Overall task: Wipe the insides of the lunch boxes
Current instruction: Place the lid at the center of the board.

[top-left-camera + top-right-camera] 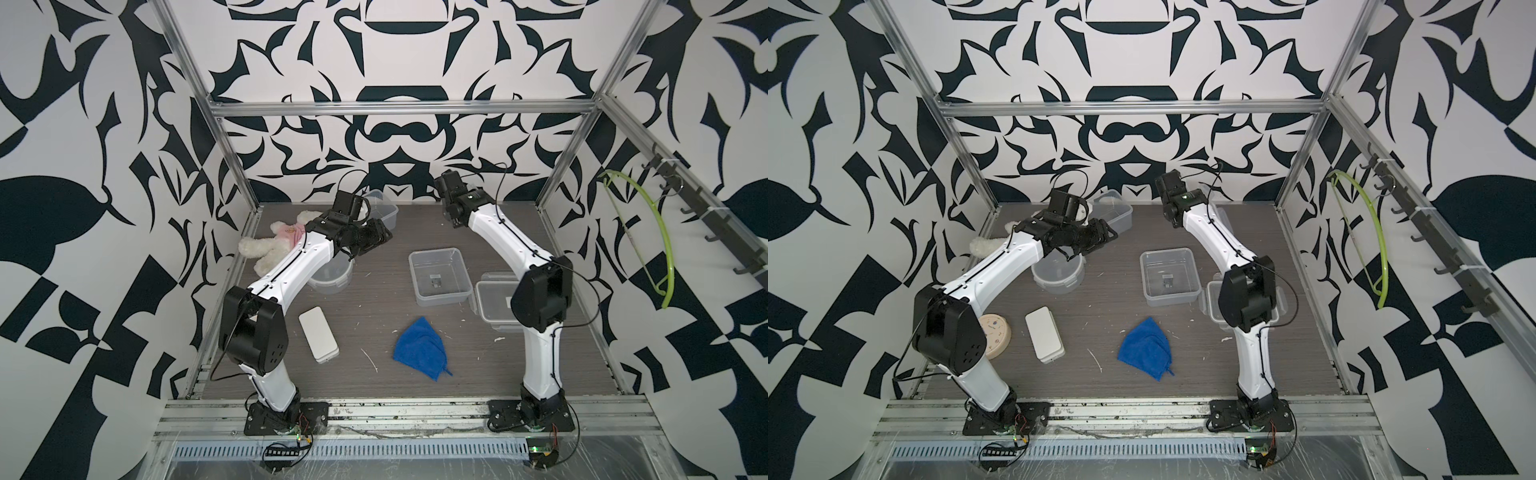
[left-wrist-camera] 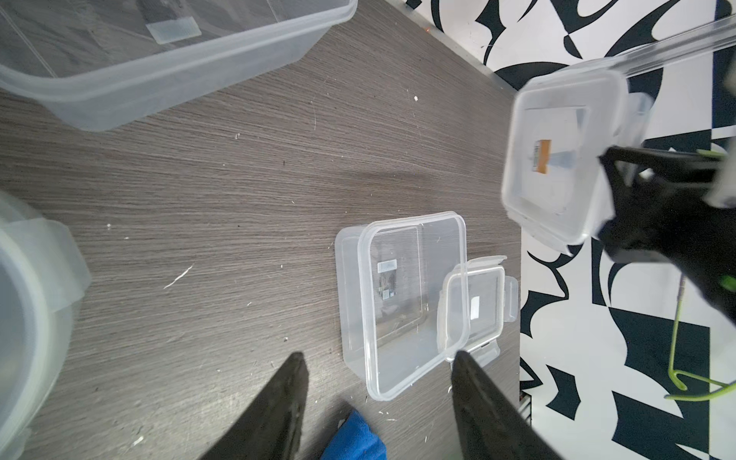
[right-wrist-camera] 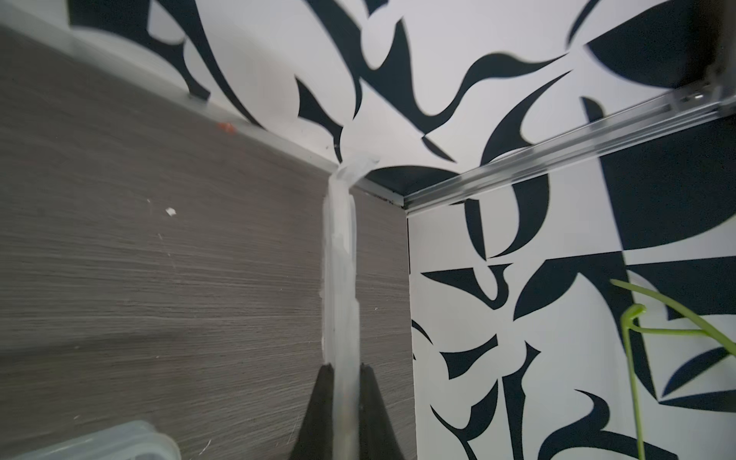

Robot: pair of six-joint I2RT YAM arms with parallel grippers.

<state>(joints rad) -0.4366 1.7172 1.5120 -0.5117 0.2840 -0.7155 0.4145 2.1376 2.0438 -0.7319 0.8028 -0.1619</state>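
Three clear lunch boxes stand open on the table: a round one (image 1: 330, 277) at the left, a rectangular one (image 1: 440, 276) in the middle and another rectangular one (image 1: 381, 210) at the back. My left gripper (image 1: 361, 249) hangs open and empty above the round box. In the left wrist view its fingertips (image 2: 296, 374) frame the middle box (image 2: 398, 310) and a blue cloth (image 2: 354, 438). My right gripper (image 3: 345, 364) is raised at the back right, shut on a clear lid (image 3: 340, 278) seen edge-on. That lid (image 2: 557, 159) carries an orange sticker.
The blue cloth (image 1: 422, 349) lies crumpled near the front centre. A clipped lid (image 1: 496, 301) lies beside the middle box, under the right arm. A white case (image 1: 318, 334), a plush toy (image 1: 272, 247) and a round beige disc (image 1: 994, 336) sit at the left. A green hanger (image 1: 648, 241) hangs on the right wall.
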